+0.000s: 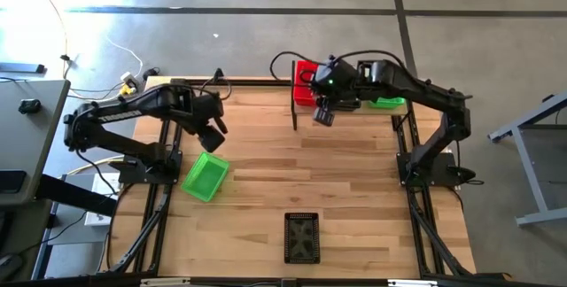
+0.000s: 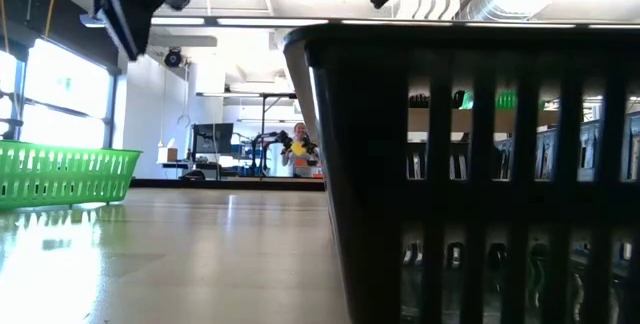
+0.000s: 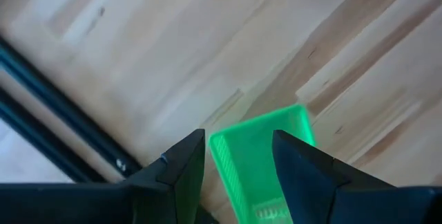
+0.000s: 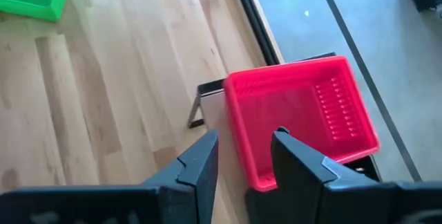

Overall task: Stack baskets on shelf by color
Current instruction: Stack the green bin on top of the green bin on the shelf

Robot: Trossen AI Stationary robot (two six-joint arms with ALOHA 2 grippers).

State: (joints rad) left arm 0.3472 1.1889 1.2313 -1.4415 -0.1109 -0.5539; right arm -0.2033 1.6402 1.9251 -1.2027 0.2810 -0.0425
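A green basket [image 1: 205,177] lies on the tabletop at the left, open side up. My left gripper [image 1: 215,135] hangs open above its far end; in the left wrist view the green basket [image 3: 266,162] shows between and below the open fingers of the left gripper [image 3: 238,135]. A red basket [image 1: 306,83] sits on the left end of the shelf [image 4: 209,91] at the far edge. My right gripper [image 1: 323,114] hovers open just in front of it, clear of the red basket [image 4: 297,120]. Another green basket [image 1: 387,103] sits on the shelf farther right.
A black basket [image 1: 301,236] stands near the table's front edge, in the middle, and fills much of the low view [image 2: 480,164]. A black shelf post [image 1: 294,110] stands beside the red basket. Bare wood lies between the baskets in the table's middle.
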